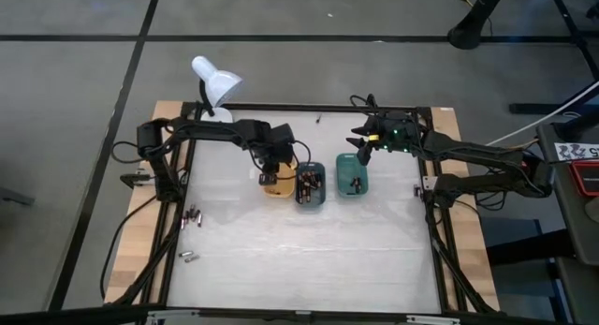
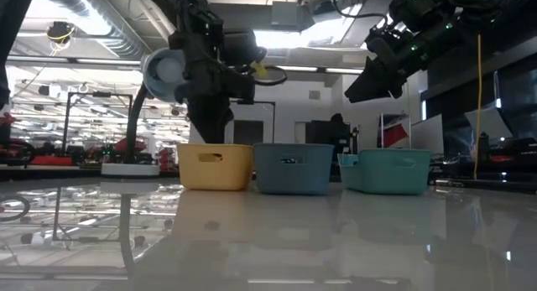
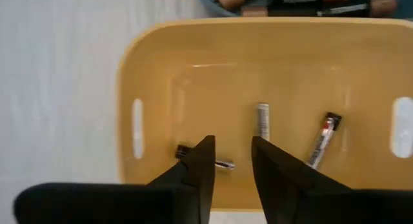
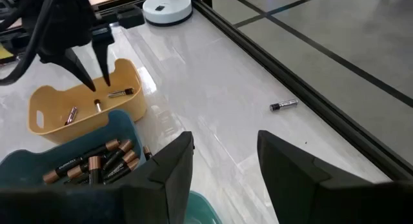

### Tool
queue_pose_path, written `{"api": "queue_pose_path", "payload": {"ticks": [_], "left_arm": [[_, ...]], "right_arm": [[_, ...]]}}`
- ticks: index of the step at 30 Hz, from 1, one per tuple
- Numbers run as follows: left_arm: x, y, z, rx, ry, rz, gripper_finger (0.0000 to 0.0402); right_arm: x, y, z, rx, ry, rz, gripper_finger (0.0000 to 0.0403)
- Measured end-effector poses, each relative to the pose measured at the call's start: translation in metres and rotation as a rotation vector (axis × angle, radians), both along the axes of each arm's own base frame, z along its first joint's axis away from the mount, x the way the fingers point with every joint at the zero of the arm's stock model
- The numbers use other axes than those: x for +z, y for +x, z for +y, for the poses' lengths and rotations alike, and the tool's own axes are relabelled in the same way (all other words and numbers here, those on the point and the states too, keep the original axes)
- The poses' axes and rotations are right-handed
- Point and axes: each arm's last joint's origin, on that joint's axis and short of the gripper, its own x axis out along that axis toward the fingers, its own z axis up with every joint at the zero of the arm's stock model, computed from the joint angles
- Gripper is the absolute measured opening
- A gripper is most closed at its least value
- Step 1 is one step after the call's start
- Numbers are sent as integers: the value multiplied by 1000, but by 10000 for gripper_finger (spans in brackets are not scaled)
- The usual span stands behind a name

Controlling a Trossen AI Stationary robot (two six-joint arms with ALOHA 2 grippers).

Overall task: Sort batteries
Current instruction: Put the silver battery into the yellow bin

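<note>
Left gripper (image 3: 231, 161) fingers parted, empty, we saw, above orange tray (image 3: 161, 75) holding three batteries (image 3: 263, 121), dark teal tray (image 4: 39, 161) beside it packed with more, right gripper (image 4: 222, 156) fingers apart, empty, over green tray (image 1: 353, 174).

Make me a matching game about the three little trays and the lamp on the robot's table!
Things:
1. orange tray
2. dark teal tray
3. green tray
4. white lamp

Places:
A. nearest the right gripper
B. in the middle of the row, holding many batteries
C. at the table's far edge
D. right under the left gripper, three batteries inside

Pairs: 1-D, 2-B, 3-A, 4-C
</note>
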Motion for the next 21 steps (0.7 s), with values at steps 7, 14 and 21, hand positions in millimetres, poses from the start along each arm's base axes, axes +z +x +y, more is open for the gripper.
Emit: {"api": "queue_pose_path", "payload": {"ticks": [7,14,21], "left_arm": [[20,11,7,42,133,-51,117],[58,50,41,423,190,-607,117],[45,63,111,648,94,-694,118]], "right_arm": [[0,0,0,-3,-1,1,172],[1,0,-2,-40,-50,12,172],[2,0,-3,-67,-69,12,172]]}}
